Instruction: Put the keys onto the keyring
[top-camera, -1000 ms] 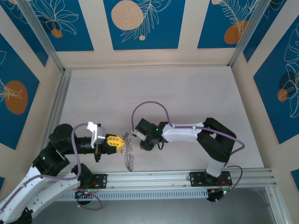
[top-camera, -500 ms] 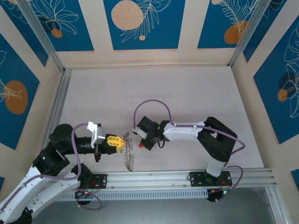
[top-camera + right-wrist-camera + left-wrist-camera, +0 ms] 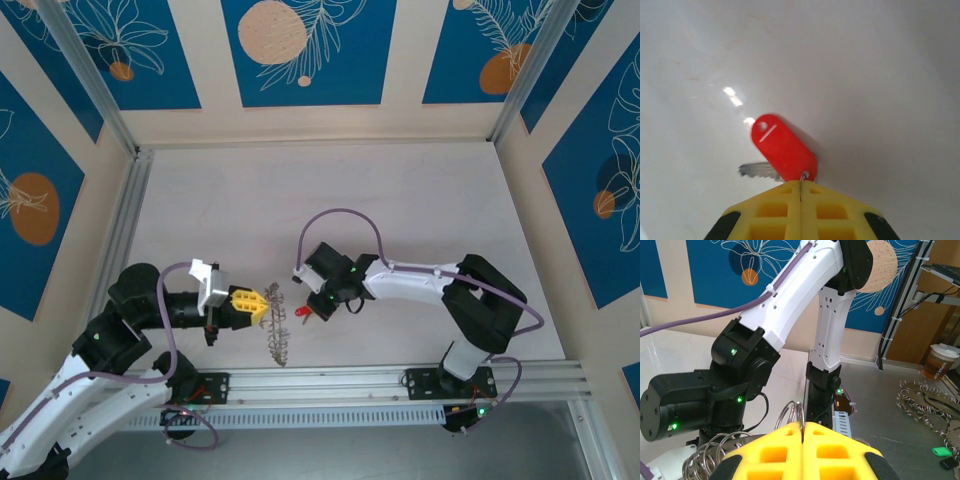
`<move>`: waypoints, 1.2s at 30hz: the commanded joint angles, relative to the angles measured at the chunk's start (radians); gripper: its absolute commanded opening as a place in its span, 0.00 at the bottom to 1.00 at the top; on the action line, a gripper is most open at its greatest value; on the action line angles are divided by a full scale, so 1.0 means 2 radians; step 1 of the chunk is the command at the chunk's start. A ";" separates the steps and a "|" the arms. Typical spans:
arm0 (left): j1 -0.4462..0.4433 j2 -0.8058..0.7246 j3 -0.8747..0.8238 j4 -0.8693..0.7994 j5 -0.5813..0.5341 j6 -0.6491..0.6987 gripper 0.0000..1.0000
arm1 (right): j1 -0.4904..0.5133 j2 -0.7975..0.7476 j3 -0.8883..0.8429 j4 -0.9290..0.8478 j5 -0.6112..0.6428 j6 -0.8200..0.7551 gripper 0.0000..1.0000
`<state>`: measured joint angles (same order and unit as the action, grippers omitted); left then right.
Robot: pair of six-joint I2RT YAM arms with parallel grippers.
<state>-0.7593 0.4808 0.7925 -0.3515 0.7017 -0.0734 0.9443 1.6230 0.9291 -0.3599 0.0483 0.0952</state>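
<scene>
The thin metal keyring [image 3: 276, 338] crowded with silvery wire rings dangles pinched at its top between the pressed-together yellow fingers [image 3: 777, 452] of the left gripper [image 3: 262, 303] on its left, while just right of the keyring the right gripper [image 3: 801, 186] pinches the tiny red-headed, silver-bladed key [image 3: 783, 147].

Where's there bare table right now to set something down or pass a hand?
The far half of the table, from the arms to the back wall, is bare. Crowded: the near middle, where the left claw holds the keyring beside the right claw gripping the red key.
</scene>
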 commanded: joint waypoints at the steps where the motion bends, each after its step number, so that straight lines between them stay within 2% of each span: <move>1: 0.003 0.000 0.005 0.029 -0.003 -0.005 0.00 | -0.003 -0.028 -0.003 -0.027 -0.069 0.021 0.00; 8: 0.003 0.001 0.001 0.028 -0.007 -0.002 0.00 | -0.012 -0.086 -0.023 -0.025 -0.119 0.033 0.00; 14: 0.003 0.005 0.009 0.008 -0.016 0.011 0.00 | -0.024 -0.190 -0.043 -0.009 -0.147 0.019 0.00; 20: 0.002 0.020 0.019 0.000 -0.021 0.022 0.00 | -0.074 -0.266 -0.051 0.002 -0.178 0.020 0.00; 25: 0.002 0.030 0.024 -0.007 -0.028 0.028 0.00 | -0.126 -0.254 -0.061 0.025 -0.207 0.042 0.00; 31: 0.003 0.036 0.017 0.002 -0.031 0.026 0.00 | -0.133 -0.194 -0.072 0.089 -0.224 0.076 0.00; 36: 0.003 0.040 0.022 -0.016 -0.036 0.036 0.00 | -0.137 -0.192 -0.070 0.121 -0.258 0.090 0.00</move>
<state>-0.7593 0.5610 0.7975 -0.3836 0.6418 -0.0341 0.6762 1.2648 0.7849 -0.1963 -0.3882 0.2428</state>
